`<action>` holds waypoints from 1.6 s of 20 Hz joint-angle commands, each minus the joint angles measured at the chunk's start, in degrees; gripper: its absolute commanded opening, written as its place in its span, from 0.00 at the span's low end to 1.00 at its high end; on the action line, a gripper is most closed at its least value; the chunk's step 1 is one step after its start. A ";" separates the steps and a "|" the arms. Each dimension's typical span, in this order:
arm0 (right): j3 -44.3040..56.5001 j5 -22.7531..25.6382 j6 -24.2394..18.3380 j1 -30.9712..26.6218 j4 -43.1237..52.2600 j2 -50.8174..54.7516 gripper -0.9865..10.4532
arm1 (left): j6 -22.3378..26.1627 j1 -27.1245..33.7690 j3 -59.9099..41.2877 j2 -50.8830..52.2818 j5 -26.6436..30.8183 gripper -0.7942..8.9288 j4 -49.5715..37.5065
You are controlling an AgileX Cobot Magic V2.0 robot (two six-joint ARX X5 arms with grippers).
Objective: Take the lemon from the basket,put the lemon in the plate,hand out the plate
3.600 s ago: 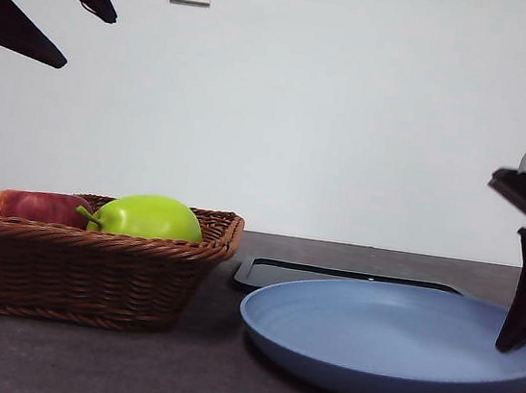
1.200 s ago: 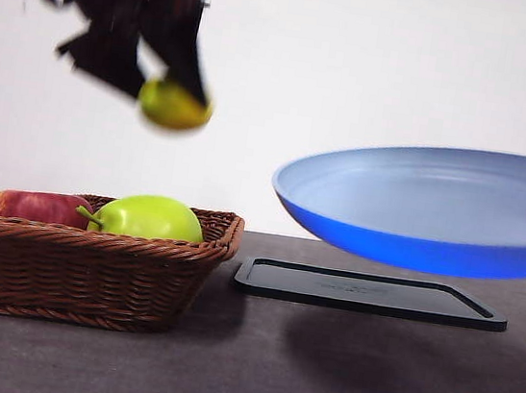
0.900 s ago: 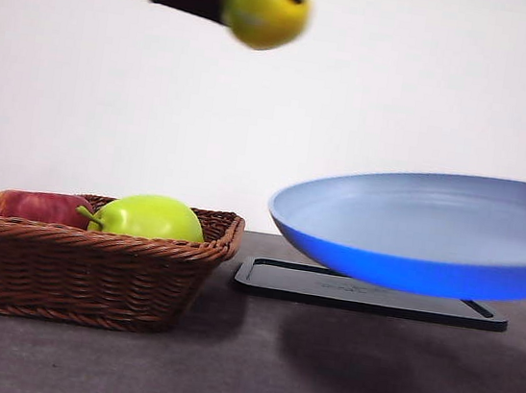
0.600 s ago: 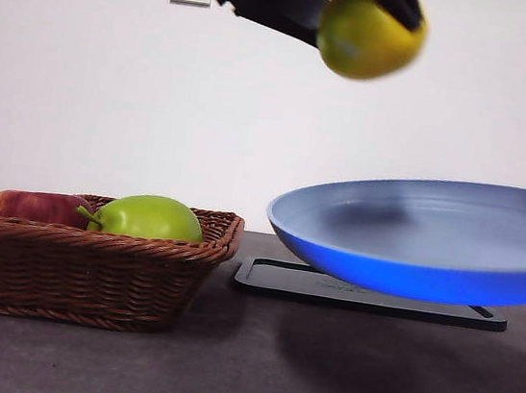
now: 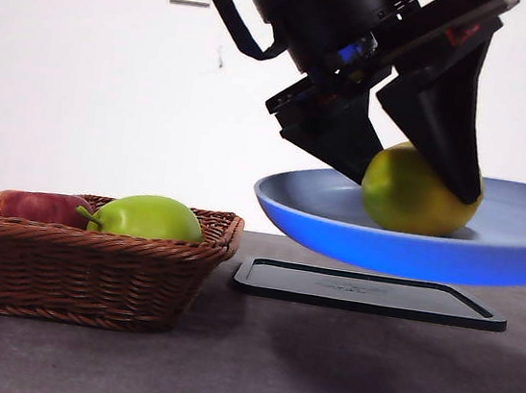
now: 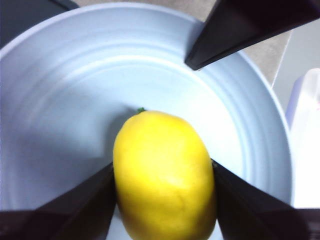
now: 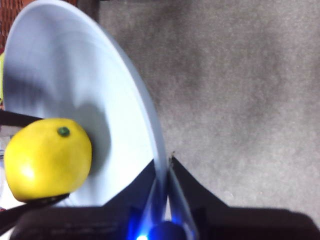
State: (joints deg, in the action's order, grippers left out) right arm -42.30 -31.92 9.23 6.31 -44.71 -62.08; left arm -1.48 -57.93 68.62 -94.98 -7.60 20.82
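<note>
A dark grey worktop point(image 5: 123, 372) is stretching across the front view beneath a white wall. A light-blue plate point(image 5: 309, 212) is hanging in the air above a flat black tray point(image 5: 367, 294), not touching it. The left hand point(image 5: 408, 162) is reaching down steeply from the upper middle, big and dark, its two jaws splaying either side of the lemon point(image 5: 417, 193) and letting it go. The lemon is sitting low inside the plate; whether it is touching the plate's floor cannot be told. The right hand point(image 7: 162, 172) is pinching the plate's rim at the right edge, jaws closed on it. Left on the worktop, the wicker basket point(image 5: 79, 269) is holding a green fruit point(image 5: 149, 216) and a red apple point(image 5: 34, 206).
</note>
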 commanded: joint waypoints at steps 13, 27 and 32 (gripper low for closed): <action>-0.50 -0.90 0.46 0.13 -0.52 -1.73 0.09 | -0.42 0.98 7.02 3.41 0.17 0.46 10.82; -19.28 -0.74 6.80 -3.91 12.15 -31.50 0.09 | 1.70 10.19 9.60 20.92 0.17 0.45 29.75; -31.78 -0.76 8.72 -5.53 13.00 -44.63 0.09 | 1.66 10.51 9.60 25.27 1.75 0.45 30.47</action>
State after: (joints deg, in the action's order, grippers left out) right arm -73.06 -31.99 16.80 0.75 -31.99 -105.78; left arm -0.43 -47.05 77.17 -69.17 -6.07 51.42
